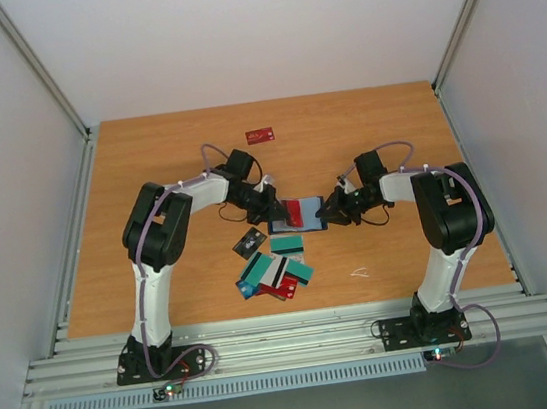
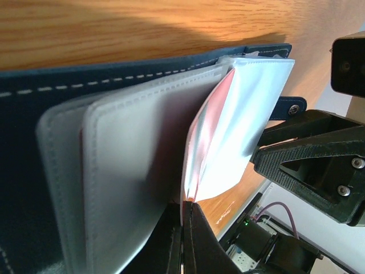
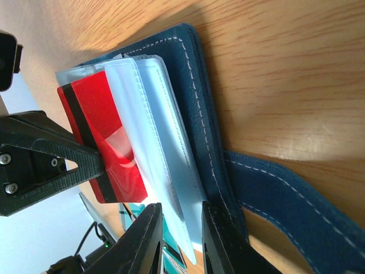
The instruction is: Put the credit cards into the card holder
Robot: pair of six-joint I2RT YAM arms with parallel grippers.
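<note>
Left wrist view: my left gripper [image 2: 183, 242] is clamping the red credit card [image 3: 105, 131], feeding it into the card holder [image 3: 194, 74] (lying mid-table), inside a clear sleeve [image 2: 239, 125]. My right gripper [image 3: 181, 234] is part open around the holder's edge. The next move, I judge, calls for pushing the card deeper, squarely.

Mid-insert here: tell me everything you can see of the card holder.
The holder is a dark navy wallet, leather-looking with pale stitching. It lies open on the wooden table between both grippers. A strap trails from its cover. Inside, clear plastic sleeves fan up. A red card with a black stripe sits partly in one sleeve, pinched by the left gripper. The right gripper is part open around the sleeves' edge.
</note>
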